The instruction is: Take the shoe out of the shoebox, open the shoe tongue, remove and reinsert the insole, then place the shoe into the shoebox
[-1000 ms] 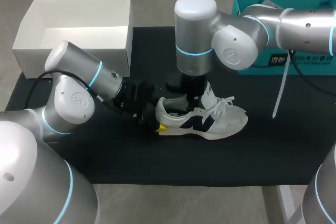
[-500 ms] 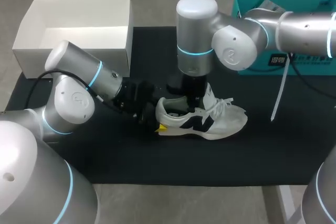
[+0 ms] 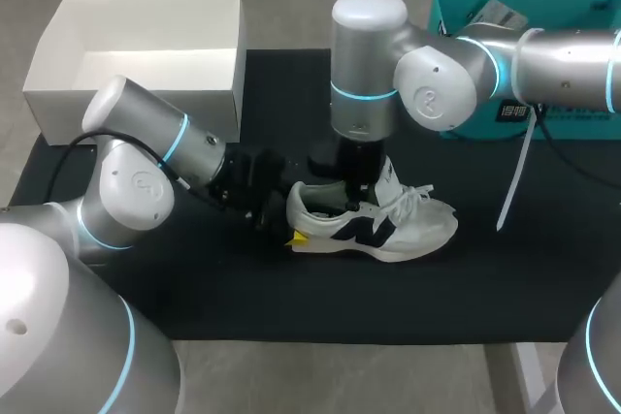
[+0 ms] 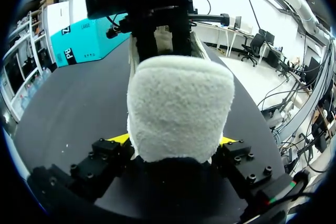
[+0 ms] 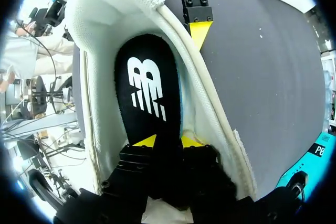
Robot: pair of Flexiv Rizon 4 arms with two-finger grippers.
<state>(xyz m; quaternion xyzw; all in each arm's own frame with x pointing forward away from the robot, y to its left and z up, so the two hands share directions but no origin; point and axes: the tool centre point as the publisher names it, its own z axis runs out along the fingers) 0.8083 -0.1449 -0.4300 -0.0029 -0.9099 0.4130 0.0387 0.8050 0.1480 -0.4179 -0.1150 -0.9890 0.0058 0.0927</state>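
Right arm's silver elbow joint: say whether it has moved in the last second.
Yes: the silver elbow joint has shifted slightly toward the teal box, away from the white shoebox.

1. My left tool (image 4: 173, 141) clamps the heel of the white sneaker with a fuzzy fabric back (image 4: 180, 106). One yellow tip presses against each side of the heel.
2. The sneaker stands upright on the black bench (image 4: 68, 103), with its toe pointing away from the left tool.
3. Past the heel, my black right tool (image 4: 160, 30) comes down from above into the sneaker's opening.
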